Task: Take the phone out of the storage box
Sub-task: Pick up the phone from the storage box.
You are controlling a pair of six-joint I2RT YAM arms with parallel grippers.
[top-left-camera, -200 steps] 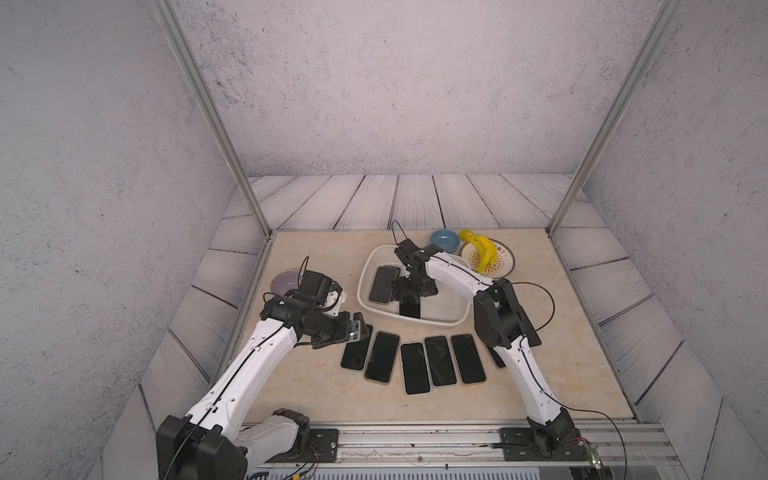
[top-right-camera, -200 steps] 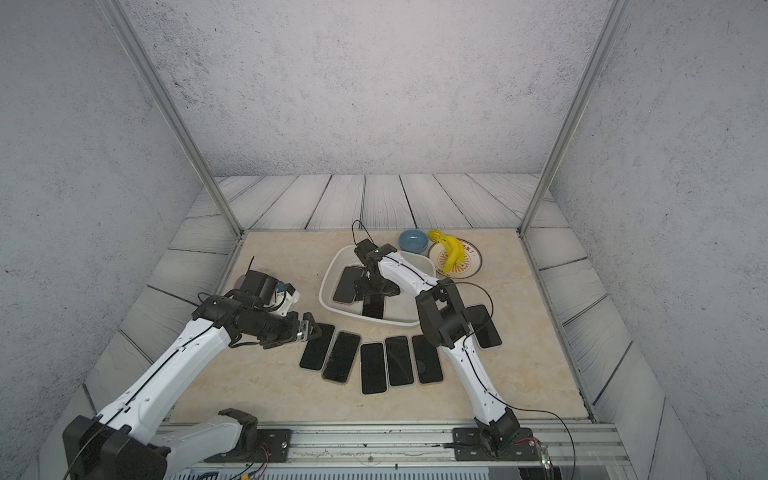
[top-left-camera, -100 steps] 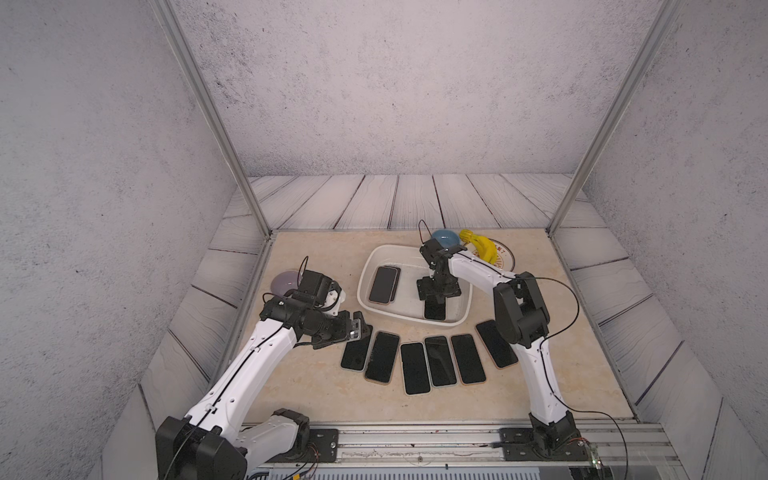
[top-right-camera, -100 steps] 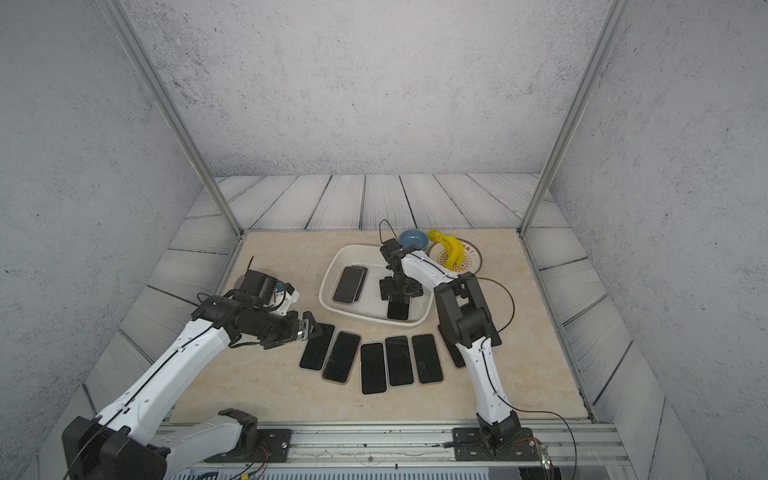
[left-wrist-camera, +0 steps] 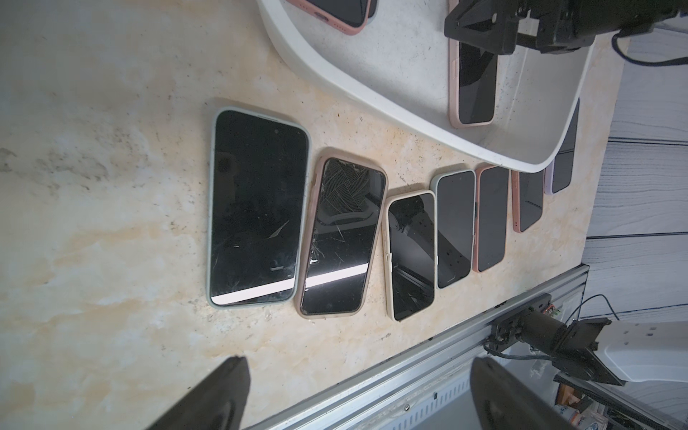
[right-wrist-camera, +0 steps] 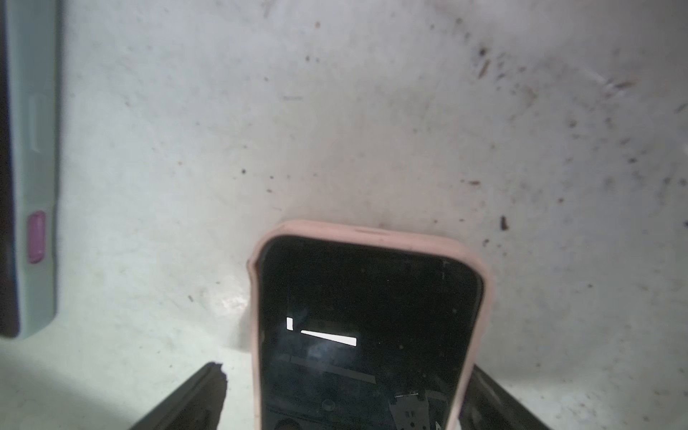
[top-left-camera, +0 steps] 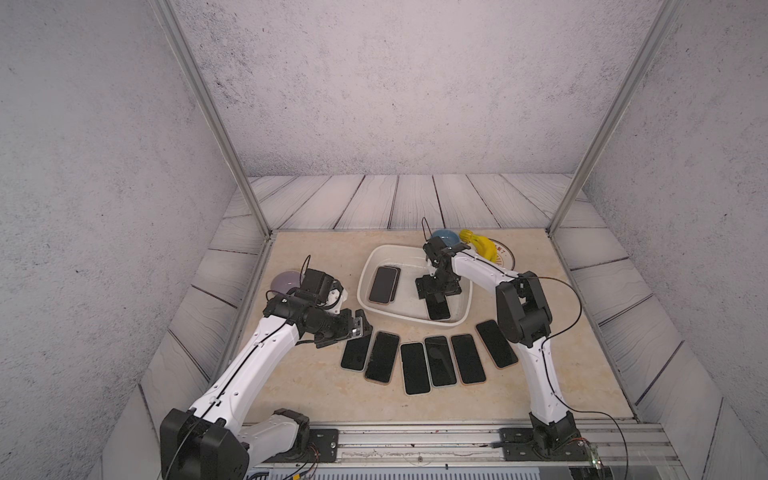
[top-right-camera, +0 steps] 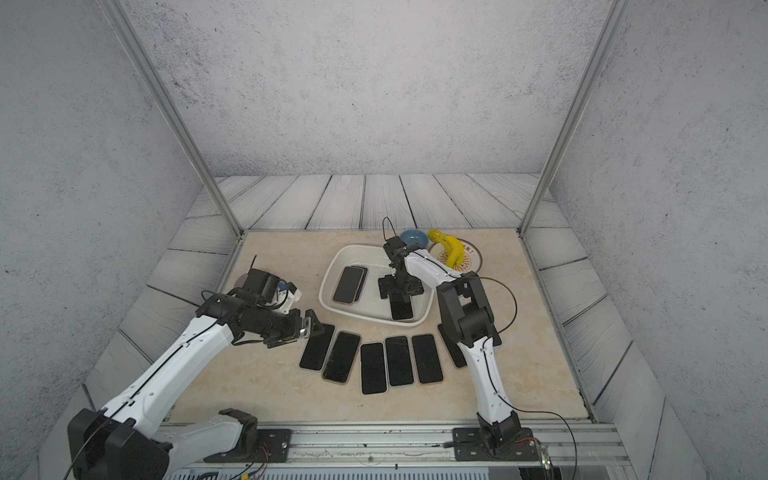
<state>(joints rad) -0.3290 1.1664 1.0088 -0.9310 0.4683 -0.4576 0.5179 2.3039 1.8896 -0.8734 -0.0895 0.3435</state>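
Scuffed, speckled matt white plastic storage box [right-wrist-camera: 335, 111], glossy black glass phone [right-wrist-camera: 368, 335] in matt pink case, smooth mottled stone-look tabletop [left-wrist-camera: 111, 186]

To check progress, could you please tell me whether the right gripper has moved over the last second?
Yes: the right gripper has shifted rightward across the storage box, away from the stacked phones.

This looks like a robot lab with a small test booth. Plain grey walls [top-left-camera: 374, 83] stand on three sides, with shiny metal poles [top-left-camera: 222, 137] at the corners. The white left arm [top-left-camera: 249, 365] and right arm [top-left-camera: 540, 382] are fixed to a metal rail [top-left-camera: 415, 436] at the edge of a beige table [top-left-camera: 316, 266].
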